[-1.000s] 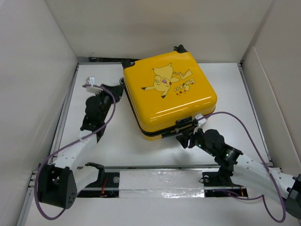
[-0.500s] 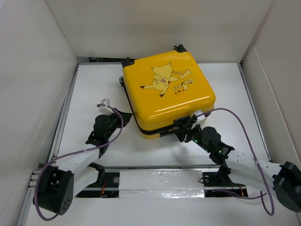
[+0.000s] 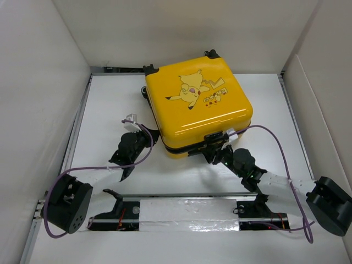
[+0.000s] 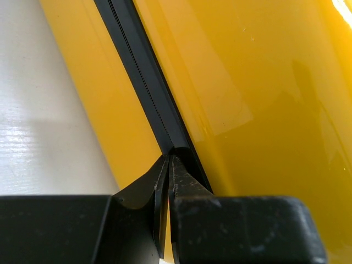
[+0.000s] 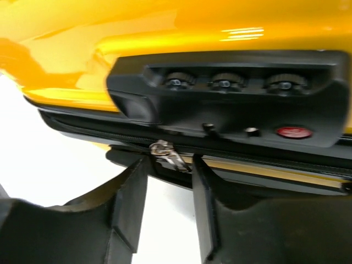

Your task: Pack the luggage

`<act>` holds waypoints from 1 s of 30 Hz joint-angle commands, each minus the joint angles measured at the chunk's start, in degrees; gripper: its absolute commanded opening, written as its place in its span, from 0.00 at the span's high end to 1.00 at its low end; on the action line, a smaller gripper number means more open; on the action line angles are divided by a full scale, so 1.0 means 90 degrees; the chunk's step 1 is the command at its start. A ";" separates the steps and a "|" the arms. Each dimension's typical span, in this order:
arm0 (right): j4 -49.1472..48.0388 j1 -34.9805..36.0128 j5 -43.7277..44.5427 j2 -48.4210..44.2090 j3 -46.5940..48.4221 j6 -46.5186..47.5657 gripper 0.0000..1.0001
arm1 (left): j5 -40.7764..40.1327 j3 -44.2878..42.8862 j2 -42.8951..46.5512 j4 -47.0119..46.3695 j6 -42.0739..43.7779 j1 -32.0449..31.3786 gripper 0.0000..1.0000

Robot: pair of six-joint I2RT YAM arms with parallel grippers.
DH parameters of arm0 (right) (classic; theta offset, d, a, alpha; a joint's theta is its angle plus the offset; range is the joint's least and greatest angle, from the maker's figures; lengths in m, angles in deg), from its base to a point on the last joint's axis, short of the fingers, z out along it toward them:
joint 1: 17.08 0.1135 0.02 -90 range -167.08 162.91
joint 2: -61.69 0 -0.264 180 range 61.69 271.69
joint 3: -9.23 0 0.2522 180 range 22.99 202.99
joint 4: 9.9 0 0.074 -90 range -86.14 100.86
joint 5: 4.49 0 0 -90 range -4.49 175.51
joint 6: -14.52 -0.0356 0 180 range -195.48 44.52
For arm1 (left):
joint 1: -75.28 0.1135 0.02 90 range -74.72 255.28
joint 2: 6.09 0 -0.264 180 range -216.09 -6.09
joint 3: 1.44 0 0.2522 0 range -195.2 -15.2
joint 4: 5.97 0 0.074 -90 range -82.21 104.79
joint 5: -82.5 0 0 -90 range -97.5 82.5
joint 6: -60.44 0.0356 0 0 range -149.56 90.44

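Left pincer closed at luggage zipper band, grip hidden; right pincer parted around blurred zipper pull.
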 commanded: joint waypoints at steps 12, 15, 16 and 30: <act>-0.0489 0.0223 0.0288 -0.0162 0.0279 0.0121 1.00 | 0.0425 -0.0126 -0.0181 -0.0267 -0.0096 -0.0903 0.99; -0.0149 0.0583 0.0404 -0.0259 0.0356 0.0141 1.00 | 0.0133 -0.0272 -0.0464 -0.0452 -0.0174 -0.1324 1.00; 0.0036 0.0768 0.0434 -0.0298 0.0425 0.0141 1.00 | 0.0054 -0.0369 -0.0542 -0.0511 -0.0232 -0.1616 1.00; 0.0382 0.3057 0.2159 0.1751 0.1480 -0.0220 1.00 | 0.0073 -0.1414 -0.1519 -0.1019 -0.0477 -0.2857 1.00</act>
